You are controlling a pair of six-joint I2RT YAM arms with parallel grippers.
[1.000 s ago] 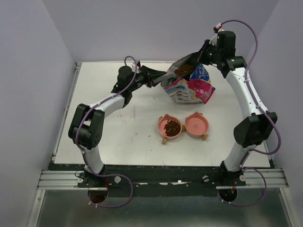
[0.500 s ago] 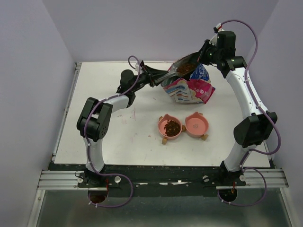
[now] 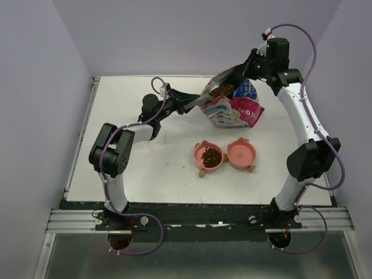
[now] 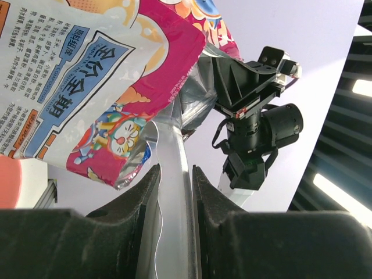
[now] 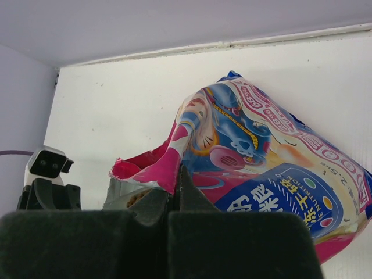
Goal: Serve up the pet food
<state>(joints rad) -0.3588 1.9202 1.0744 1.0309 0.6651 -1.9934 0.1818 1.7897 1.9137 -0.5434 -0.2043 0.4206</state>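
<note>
Top external view: at the left, the left claw (image 3: 196,100) points toward 3 o'clock and holds a clear scoop that reaches into the mouth of a printed foil bag with pink edges and a blue-and-white label (image 3: 235,110). The bag stands at about 1 o'clock on the white tabletop (image 3: 145,168). Left wrist view shows that claw (image 4: 174,177) closed on the clear plastic handle of the scoop, the handle running up between the two black fingers.

The pet food (image 3: 222,89), small dark brown kibble, lies heaped in the scoop at the bag's open mouth, which is held by the right claw. More of it (image 3: 212,156) sits in the left of two joined salmon-pink cat-eared bowls (image 3: 241,152). The bowls rest on the tabletop at 6 o'clock from the bag, apart from it.

At the 1 o'clock side of the mouth, the right claw (image 3: 238,71) grips the far edge. Right wrist view has this claw (image 5: 174,185) pressed together on the torn pink lip of the bag (image 5: 261,151). A few kibble pieces (image 5: 135,199) show just inside the mouth, at 9 o'clock from the fingers.
</note>
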